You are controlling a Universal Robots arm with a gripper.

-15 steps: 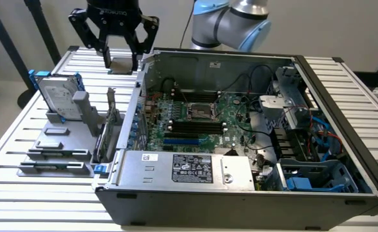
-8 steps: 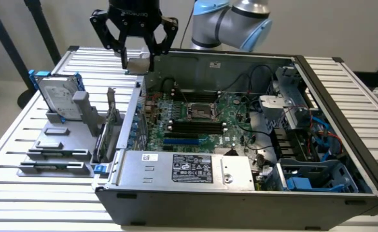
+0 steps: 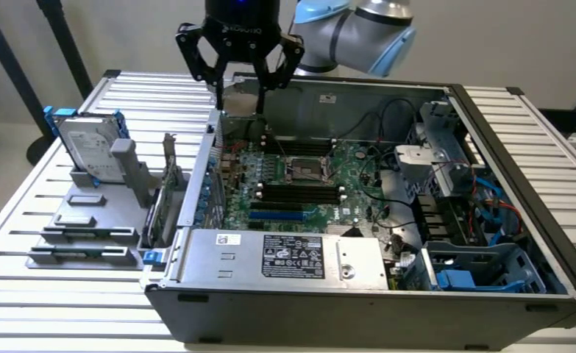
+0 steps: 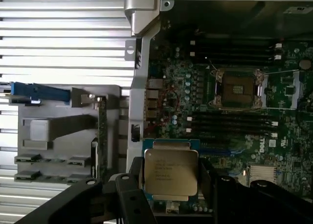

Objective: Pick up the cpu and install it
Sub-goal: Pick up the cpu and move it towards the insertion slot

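The cpu (image 4: 170, 171), a small flat square chip with a dull silver top and printed text, sits between my gripper's (image 4: 170, 182) two dark fingers (image 4: 135, 181), which are shut on its sides. In the exterior view my gripper (image 3: 240, 79) hangs high above the back corner of the open computer case (image 3: 366, 298), at the exterior view's left. The open cpu socket (image 4: 238, 88) with its metal frame lies on the green motherboard (image 3: 313, 202), well apart from the chip. The same socket (image 3: 302, 170) appears near the board's middle in the exterior view.
A grey parts tray (image 3: 67, 261) stands outside the case at the exterior view's left, holding a silver hard drive (image 3: 87, 147) with blue brackets and dark memory sticks (image 3: 84, 252). Inside the case are a power supply (image 3: 288, 254), cables and a drive cage (image 3: 445, 154).
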